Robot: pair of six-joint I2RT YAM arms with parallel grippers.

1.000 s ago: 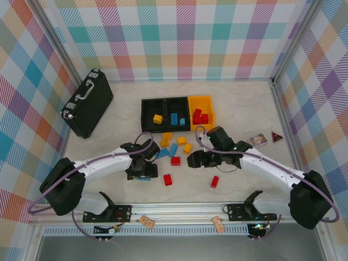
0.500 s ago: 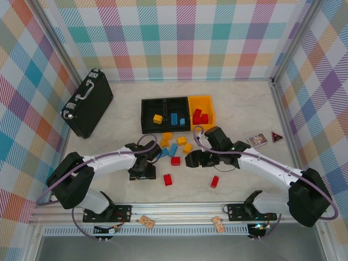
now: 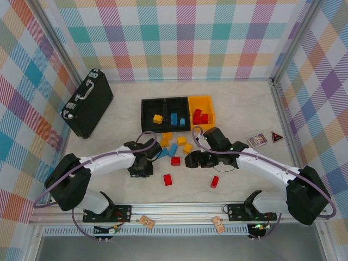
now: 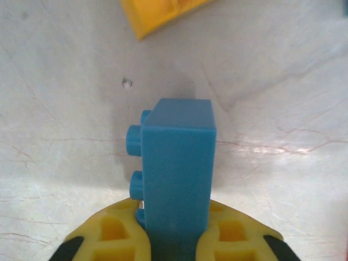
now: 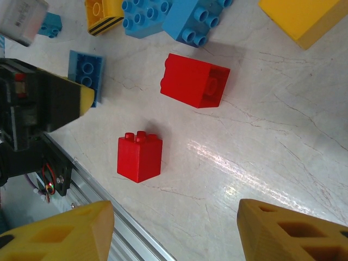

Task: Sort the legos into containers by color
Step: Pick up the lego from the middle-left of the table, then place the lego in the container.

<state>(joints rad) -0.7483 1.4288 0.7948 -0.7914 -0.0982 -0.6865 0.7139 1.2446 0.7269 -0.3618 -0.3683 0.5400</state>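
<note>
My left gripper is shut on a blue brick, which stands up between the yellow fingers close over the table. My right gripper hangs open with nothing in it, above bare table to the right of a red brick. A second red brick lies just in front of it, and a third sits nearer the front. Blue bricks and yellow bricks are scattered before the bins. The left black bin holds a yellow brick, the middle black bin blue ones, the yellow bin red ones.
A black briefcase lies at the far left. Two small cards sit on the right. The metal front rail runs on the near side of both grippers. Checked walls close in the table on three sides.
My left gripper has closed on the blue brick. The right gripper has edged slightly left.
</note>
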